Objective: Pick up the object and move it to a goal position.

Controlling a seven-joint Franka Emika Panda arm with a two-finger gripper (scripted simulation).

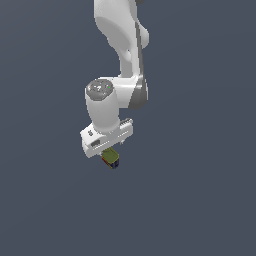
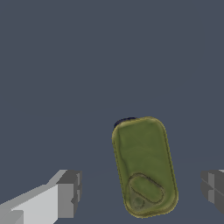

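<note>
Tin [image 2: 145, 167] sits between the two fingers of the hand [image 2: 142, 192] in the wrist view, its olive-yellow top facing the camera. That top is a rounded-corner rectangle with a raised rim, and an oval pull-tab shape is pressed into one end. A sliver of dark side shows past the far end of the tin. The grey pad [image 2: 70, 194] of one finger stands well clear of the tin on one side, and the other pad, cut off at the picture's edge, stands clear on the other side with a smaller gap. Neither pad touches the tin, so the hand is spread wide and grips nothing. The tin lies slightly turned relative to the line between the pads.

From the exterior view, the white arm [image 1: 122, 60] reaches down from the top of the picture and its wrist bends so that the hand [image 1: 111, 152] points downward. The tin [image 1: 110, 159] peeks out just below the white body of the hand, showing its olive top and a bit of dark blue side with red and yellow marks. It looks narrower than the hand above it. The bench [image 1: 200, 200] is a plain, even dark blue-grey surface filling the whole background in both views.
</note>
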